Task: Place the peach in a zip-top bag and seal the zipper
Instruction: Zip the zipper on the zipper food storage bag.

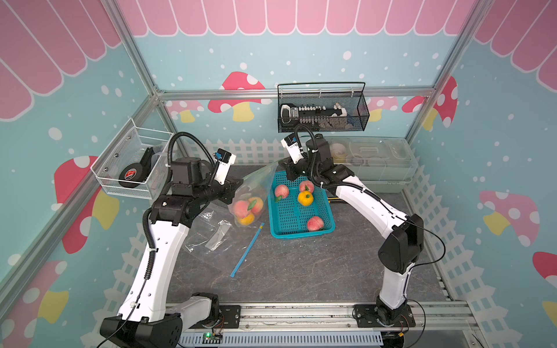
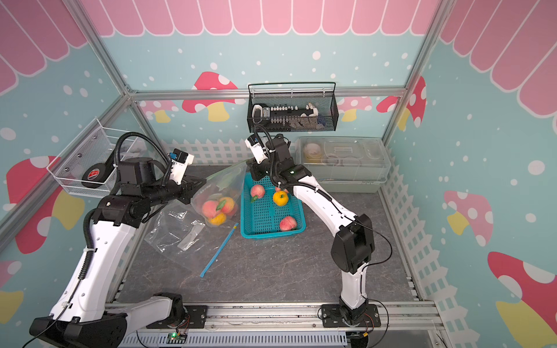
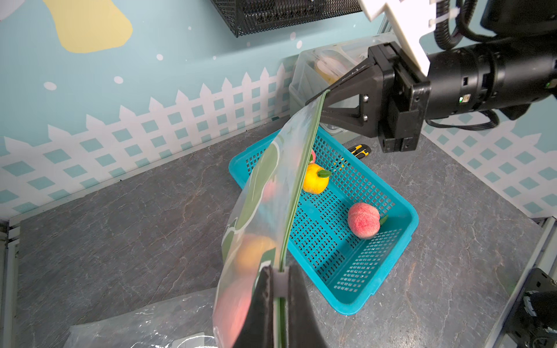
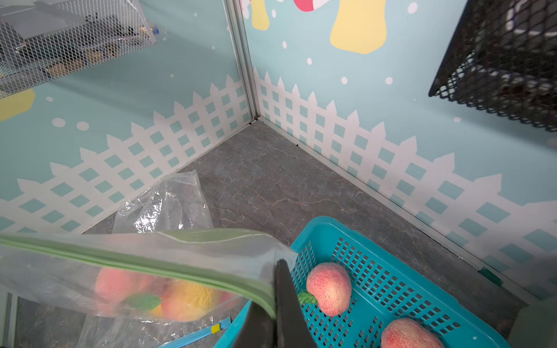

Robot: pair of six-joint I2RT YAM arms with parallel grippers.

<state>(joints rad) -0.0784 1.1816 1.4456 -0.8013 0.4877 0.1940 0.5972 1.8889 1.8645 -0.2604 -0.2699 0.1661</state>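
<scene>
Left gripper and right gripper each clamp tight on one end of the green zipper on the bag. The bag hangs beside the basket, peaches inside; three more lie in the basket. Open table spreads in front.

Robot lab cell, aluminium frame, mushroom-print wall panels, left arm, right arm on front rail, stone-look counter.

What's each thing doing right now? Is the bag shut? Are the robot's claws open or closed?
zip-top bag: held up by both ends, fruit inside, zipper looks pressed shut.
left gripper: shut on one end of the zipper.
right gripper: shut on the other end.
basket: on the table, three peaches and a yellow fruit inside.
clear bag: lying loose on the table.
</scene>
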